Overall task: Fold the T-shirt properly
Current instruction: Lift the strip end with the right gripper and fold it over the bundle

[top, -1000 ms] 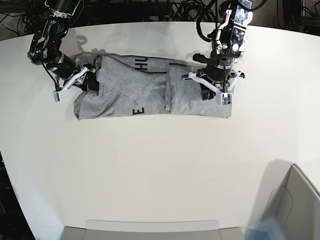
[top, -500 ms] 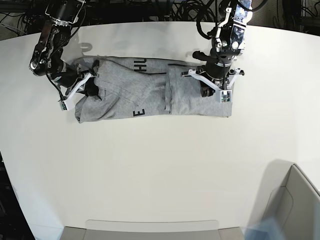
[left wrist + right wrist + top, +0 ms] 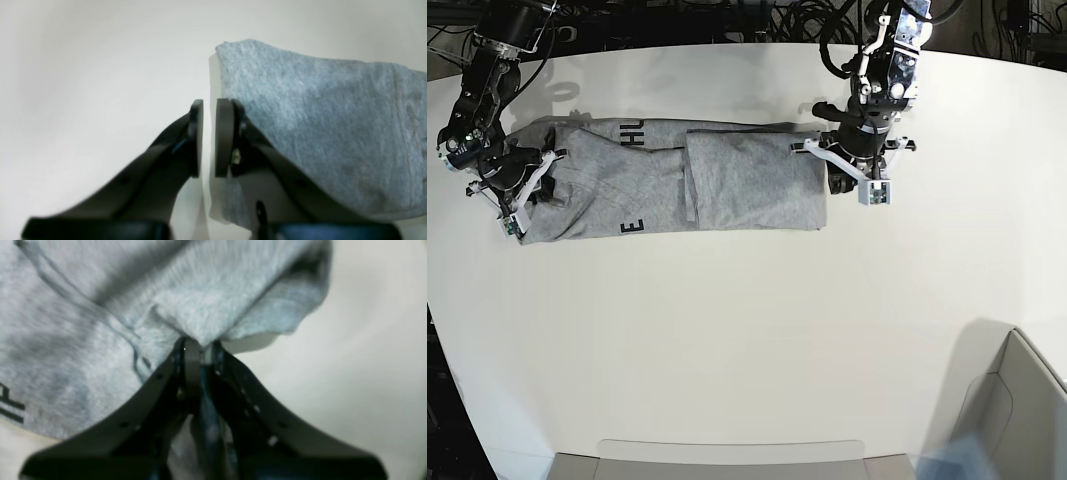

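Note:
The heather-grey T-shirt (image 3: pixel 727 185) lies stretched in a long band across the far part of the white table (image 3: pixel 747 330), with black letters showing near its left half. My right gripper (image 3: pixel 535 190) at the shirt's left end is shut on a pinched fold of the T-shirt (image 3: pixel 100 323); in the right wrist view the cloth bunches at the right gripper (image 3: pixel 198 345). My left gripper (image 3: pixel 842 180) stands just past the shirt's right edge. In the left wrist view the left gripper (image 3: pixel 209 103) is nearly shut with a slim empty gap, and the T-shirt (image 3: pixel 317 116) lies beside its right finger.
A grey bin (image 3: pixel 1017 400) stands at the near right corner. A grey tray rim (image 3: pixel 727 452) runs along the front edge. Black cables (image 3: pixel 757 15) hang behind the table's far edge.
The right gripper shut on the shirt's left end and moved left. The shirt slid left with it, out from under the left gripper, which stayed in place.

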### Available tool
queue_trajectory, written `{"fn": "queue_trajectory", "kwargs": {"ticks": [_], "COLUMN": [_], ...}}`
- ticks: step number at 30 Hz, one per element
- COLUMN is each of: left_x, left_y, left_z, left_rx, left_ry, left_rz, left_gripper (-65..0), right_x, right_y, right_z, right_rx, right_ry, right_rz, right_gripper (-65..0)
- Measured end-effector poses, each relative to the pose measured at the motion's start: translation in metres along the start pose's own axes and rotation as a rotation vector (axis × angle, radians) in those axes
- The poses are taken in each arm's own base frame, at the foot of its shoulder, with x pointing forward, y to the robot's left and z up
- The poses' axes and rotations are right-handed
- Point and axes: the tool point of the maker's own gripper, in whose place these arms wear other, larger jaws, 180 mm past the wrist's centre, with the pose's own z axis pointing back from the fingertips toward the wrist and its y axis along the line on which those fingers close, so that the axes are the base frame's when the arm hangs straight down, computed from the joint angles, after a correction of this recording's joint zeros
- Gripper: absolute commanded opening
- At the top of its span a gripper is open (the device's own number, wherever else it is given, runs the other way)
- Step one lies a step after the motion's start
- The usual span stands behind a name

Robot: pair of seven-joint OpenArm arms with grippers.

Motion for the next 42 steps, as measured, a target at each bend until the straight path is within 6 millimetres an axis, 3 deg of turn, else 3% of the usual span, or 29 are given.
{"fn": "queue_trajectory", "kwargs": {"ticks": [4,9,13,21,27,33,38,42], "left_x": [-0.001,-0.004,-0.004,0.002,0.008,0.013,0.013,0.014], "left_y": [0.001,0.014,0.027,0.090,0.117,0.132,0.131,0.132], "left_z": [0.000,0.007,0.014,0.034,0.042,0.047,0.047,0.047], "left_rx": [0.003,0.022,0.043,0.210,0.278,0.320,0.316,0.318], "left_ry": [0.002,0.010,0.012,-0.020,-0.039,-0.055,-0.054,-0.058], "left_rz": [0.002,-0.036,-0.049,0.010,0.031,0.044,0.044,0.045], "left_gripper": [-58.5,-58.5,-58.5,-58.5,-58.5,-58.5,-58.5,-58.5], "right_x": [0.023,0.069,0.078,0.106,0.124,0.134,0.118,0.110], "right_y": [0.011,0.053,0.092,0.165,0.218,0.251,0.278,0.313], "right_z": [0.017,0.034,0.028,0.027,0.034,0.042,0.022,0.015], "right_rx": [-0.083,-0.111,-0.102,-0.081,-0.057,-0.047,0.009,0.091], "right_ry": [-0.017,-0.069,-0.039,-0.076,-0.126,-0.163,-0.111,-0.134], "right_rz": [0.075,0.275,0.376,0.559,0.692,0.768,0.785,0.855], "right_gripper": [-65.0,-65.0,-65.0,-65.0,-65.0,-65.0,-65.0,-65.0]}}
